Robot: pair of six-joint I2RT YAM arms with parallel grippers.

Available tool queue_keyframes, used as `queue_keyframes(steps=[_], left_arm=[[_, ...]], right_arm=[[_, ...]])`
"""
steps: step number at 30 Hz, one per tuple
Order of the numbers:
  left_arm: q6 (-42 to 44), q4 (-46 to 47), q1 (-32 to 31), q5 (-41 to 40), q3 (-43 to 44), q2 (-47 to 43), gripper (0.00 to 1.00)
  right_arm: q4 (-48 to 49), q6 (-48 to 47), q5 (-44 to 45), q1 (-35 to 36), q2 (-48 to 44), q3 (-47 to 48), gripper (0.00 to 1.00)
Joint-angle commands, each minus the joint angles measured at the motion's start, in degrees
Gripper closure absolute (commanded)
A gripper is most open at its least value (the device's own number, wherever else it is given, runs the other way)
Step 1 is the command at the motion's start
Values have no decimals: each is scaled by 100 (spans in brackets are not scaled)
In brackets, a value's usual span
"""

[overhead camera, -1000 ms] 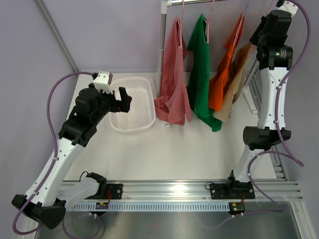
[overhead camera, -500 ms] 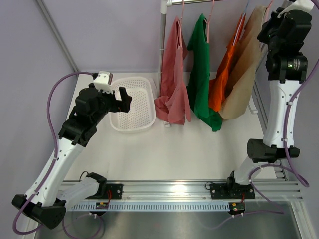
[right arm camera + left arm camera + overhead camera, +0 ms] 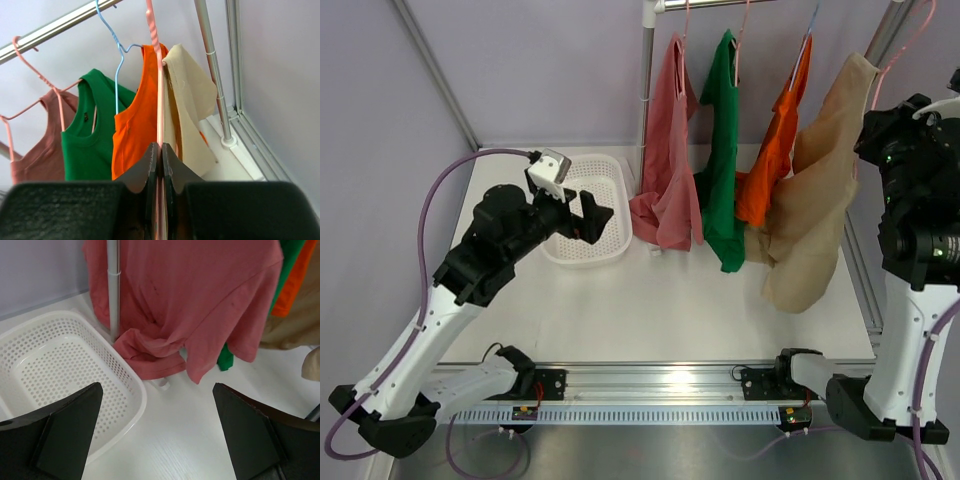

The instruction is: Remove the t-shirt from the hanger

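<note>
Beige t-shirt (image 3: 815, 235), on the pink hanger (image 3: 159, 100) pinched in the closed right gripper (image 3: 161, 150), has swung off the rail (image 3: 55, 27) to the overhead frame's right middle; we judge stripping comes next, left gripper (image 3: 156, 405) wide open, empty.

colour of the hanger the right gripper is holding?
Pink. The hanger, carrying the beige t-shirt, shows best in the right wrist view.
</note>
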Motion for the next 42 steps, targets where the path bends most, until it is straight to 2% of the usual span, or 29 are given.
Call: queue_keyframes(steps=[1,4,5,6,10,13,17,21,25,28,30,34,37,42], left_arm=[[-56,62,-264,1,389,-170,1],[40,52,-791,-220,398,-144,1],[110,-8,-1045,-220,433,-48,1],[233,-79,-1135,-176,512,40,1],[444,-596,-1171,501,1153,488,1],[594,-642,-1162,589,1479,586,1],[726,-633,-996,957,1629,638,1],[525,-624,-600,1686,1673,805,1],[419,-555,-582,1732,1691,920,1],[339,-466,-626,1530,1682,928,1],[427,-475,-897,1050,1690,955,1],[585,-457,-1687,-42,1769,1078,1],[524,-300,-2065,-526,1770,1218,1],[559,245,-2647,-1239,1576,1403,1]], right_arm=[[-189,439,50,-11,-218,-8,100],[-217,414,-133,-3,-385,-385,100],[-217,335,-334,-3,-403,-500,100],[-208,116,-937,-3,-403,-535,100],[-331,-106,-2523,6,-464,-571,100],[-331,26,-2981,6,-702,-650,100],[-874,-79,-3105,6,-825,-466,100],[-1289,-237,-2658,6,-799,-228,100],[-861,113,-1937,6,-913,-622,100],[-412,850,-1375,6,-966,-1148,100],[-148,1500,-814,15,-1097,-1501,100],[477,1995,31,50,-1423,-2214,100],[251,2066,410,164,-1099,-1892,100],[197,1653,1200,1129,-62,-1363,100]])
